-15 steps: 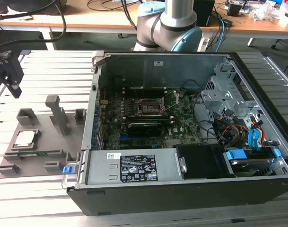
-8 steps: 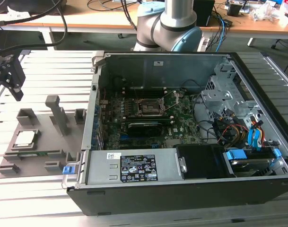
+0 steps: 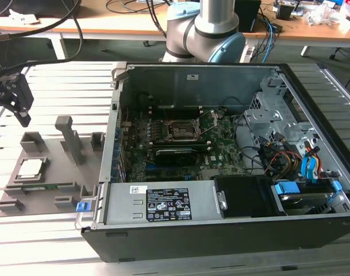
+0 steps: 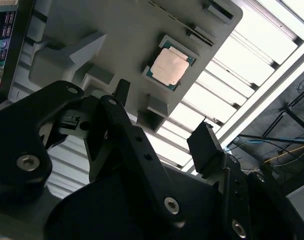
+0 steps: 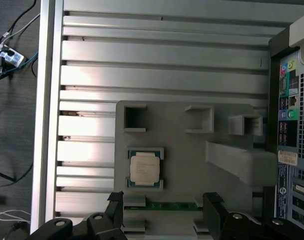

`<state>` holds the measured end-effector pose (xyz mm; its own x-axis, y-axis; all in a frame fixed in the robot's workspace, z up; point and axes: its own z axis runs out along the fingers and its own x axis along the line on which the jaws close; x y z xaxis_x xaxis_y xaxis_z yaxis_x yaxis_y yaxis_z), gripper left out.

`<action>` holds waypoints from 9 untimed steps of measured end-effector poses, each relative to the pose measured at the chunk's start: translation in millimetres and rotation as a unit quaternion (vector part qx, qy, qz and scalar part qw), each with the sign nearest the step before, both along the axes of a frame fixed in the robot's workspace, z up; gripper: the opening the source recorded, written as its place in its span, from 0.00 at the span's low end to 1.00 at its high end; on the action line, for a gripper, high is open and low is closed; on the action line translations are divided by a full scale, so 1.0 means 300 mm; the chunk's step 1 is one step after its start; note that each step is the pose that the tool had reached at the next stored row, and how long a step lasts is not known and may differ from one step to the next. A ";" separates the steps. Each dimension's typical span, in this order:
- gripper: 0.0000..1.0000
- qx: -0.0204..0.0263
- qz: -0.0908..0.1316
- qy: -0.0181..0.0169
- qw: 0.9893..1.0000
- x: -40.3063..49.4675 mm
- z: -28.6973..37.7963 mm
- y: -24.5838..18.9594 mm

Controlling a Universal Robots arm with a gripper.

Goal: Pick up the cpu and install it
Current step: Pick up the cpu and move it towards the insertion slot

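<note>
stage of work: early. the cpu (image 3: pixel 30 168) lies flat in a square pocket of the grey holder (image 3: pixel 57 175), at the exterior view's left, well apart from the open computer case (image 3: pixel 192 72). you have not lifted it, and the socket (image 3: pixel 180 131) on the motherboard shows a metal frame around a dark square with no chip seated. both the pick and the install are left to do.

the gripper (image 3: pixel 19 109) hangs above the slatted table (image 3: pixel 60 86), near the holder but clear of it. its fingers (image 5: pixel 211 202) are spread, with nothing between them. in both wrist views the cpu (image 5: pixel 145 168) sits beyond the fingertips, untouched.

materials: the cpu is a thin square with a pale, matte metal lid and a green board edge showing at the rim. the holder is matte moulded plastic with raised blocks and open pockets. the table is ribbed bright aluminium. the gripper is black, with bolted links.
</note>
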<state>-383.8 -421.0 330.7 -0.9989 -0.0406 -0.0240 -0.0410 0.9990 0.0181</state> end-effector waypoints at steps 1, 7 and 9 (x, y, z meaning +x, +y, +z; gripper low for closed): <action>0.74 0.000 0.000 0.000 1.000 0.000 -0.006 0.000; 0.74 0.000 0.000 0.000 1.000 0.000 -0.038 0.000; 0.74 0.000 0.000 0.000 1.000 0.000 -0.047 0.000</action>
<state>-383.7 -421.0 316.7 -0.9989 -0.0406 -0.0240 -0.0410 0.9990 0.0182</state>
